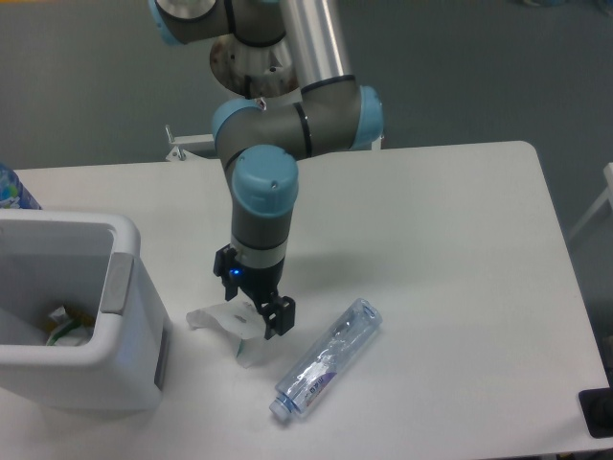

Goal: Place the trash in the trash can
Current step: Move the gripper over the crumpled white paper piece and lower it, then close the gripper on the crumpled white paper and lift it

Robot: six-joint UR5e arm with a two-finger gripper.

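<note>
The bent grey-white plastic scrap point(222, 322) lies on the white table, just right of the trash can point(91, 369). My gripper point(255, 305) points straight down over the scrap with its fingers apart, one dark fingertip point(281, 321) at the scrap's right edge. The other fingertip shows just above the scrap. It holds nothing that I can see. The clear plastic bottle point(328, 358) with its purple-white label lies on its side to the right of the gripper, cap toward the front edge. The white bin stands at the front left with its grey panel point(117, 282) facing the gripper.
Some yellow-green waste point(65, 328) lies inside the bin. A blue-patterned object point(13, 188) shows at the far left edge. A dark object point(598, 412) sits at the table's front right corner. The table's front edge runs close below the bottle.
</note>
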